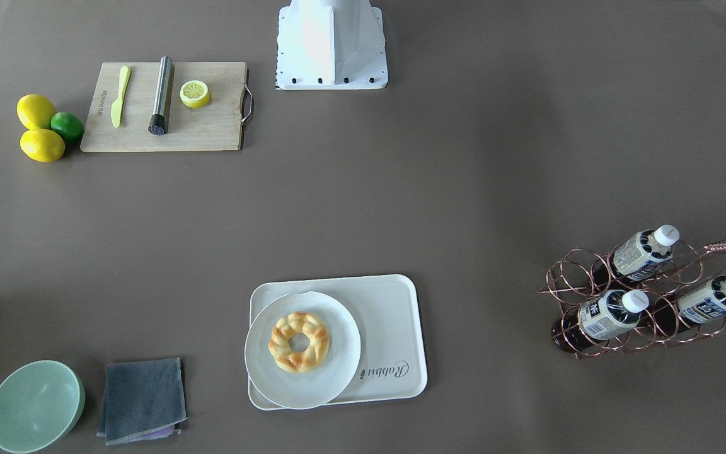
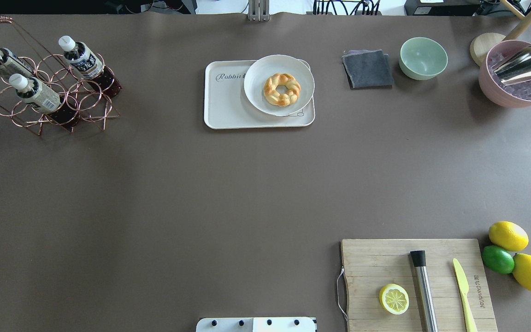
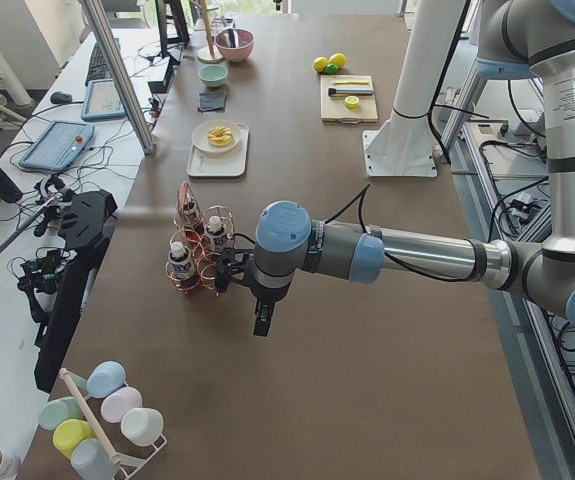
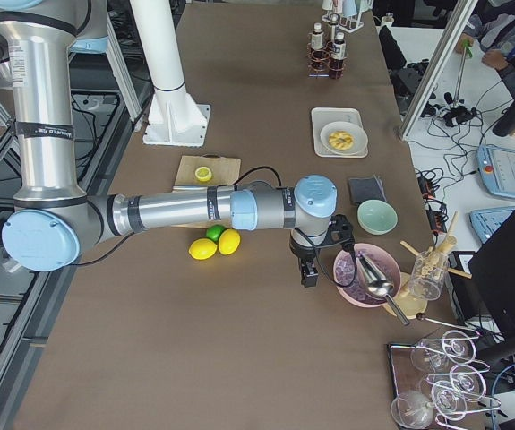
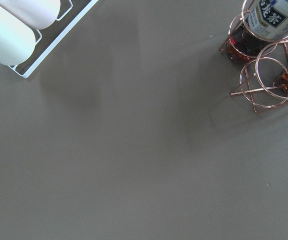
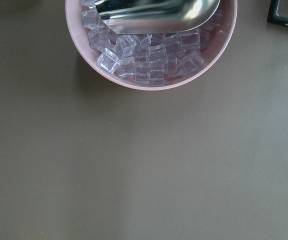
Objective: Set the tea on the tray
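Note:
Three tea bottles [image 2: 83, 55] with white caps lie slanted in a copper wire rack [image 2: 58, 110] at the table's far left. They also show in the front view [image 1: 612, 312]. One bottle [image 5: 271, 17] shows at the top right of the left wrist view. The cream tray [image 2: 228, 103] marked "Rabbit" lies at the far middle, with a white plate [image 2: 258, 92] and a doughnut on its right part. My left gripper [image 3: 260, 322] hangs near the rack, seen only from the side. My right gripper [image 4: 309, 271] hangs beside a pink ice bowl [image 4: 357, 278]. I cannot tell whether either is open.
A cutting board [image 2: 385, 258] with a half lemon, a steel muddler and a yellow knife lies near right, lemons and a lime [image 2: 498, 259] beside it. A grey cloth [image 2: 368, 69], a green bowl [image 2: 423, 57] and the pink ice bowl [image 2: 519, 87] with a scoop stand far right.

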Controlling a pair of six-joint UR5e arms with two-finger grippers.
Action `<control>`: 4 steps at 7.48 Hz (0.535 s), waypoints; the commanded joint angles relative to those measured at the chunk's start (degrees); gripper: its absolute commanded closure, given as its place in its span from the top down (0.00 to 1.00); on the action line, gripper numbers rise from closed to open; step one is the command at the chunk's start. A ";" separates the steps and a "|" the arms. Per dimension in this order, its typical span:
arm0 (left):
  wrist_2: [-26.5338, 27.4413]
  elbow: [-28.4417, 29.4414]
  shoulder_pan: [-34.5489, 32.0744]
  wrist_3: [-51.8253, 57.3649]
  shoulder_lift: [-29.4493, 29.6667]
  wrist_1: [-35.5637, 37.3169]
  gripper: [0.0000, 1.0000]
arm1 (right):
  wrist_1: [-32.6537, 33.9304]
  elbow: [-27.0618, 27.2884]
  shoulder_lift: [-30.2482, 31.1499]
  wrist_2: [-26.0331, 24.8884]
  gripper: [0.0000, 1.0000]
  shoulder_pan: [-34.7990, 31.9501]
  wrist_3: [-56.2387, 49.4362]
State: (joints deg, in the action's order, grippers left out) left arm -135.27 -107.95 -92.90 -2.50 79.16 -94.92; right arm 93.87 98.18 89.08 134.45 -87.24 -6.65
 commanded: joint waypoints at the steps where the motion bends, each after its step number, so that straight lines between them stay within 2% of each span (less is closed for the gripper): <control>1: -0.35 -0.07 0.18 0.22 -0.76 -0.09 0.97 | 0.17 -0.53 -0.05 2.81 1.00 0.06 0.67; 2: -0.43 -0.07 0.00 0.22 -1.28 -0.09 0.97 | 0.17 -1.32 0.13 5.80 1.00 0.06 0.85; 4: -0.35 -0.59 0.00 0.13 -1.20 -0.09 0.97 | 0.17 -2.46 0.13 5.83 1.00 0.06 0.76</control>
State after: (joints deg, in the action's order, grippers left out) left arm -135.66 -108.10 -92.87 -2.30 78.01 -95.01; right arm 94.03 96.80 89.16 139.39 -87.19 -5.92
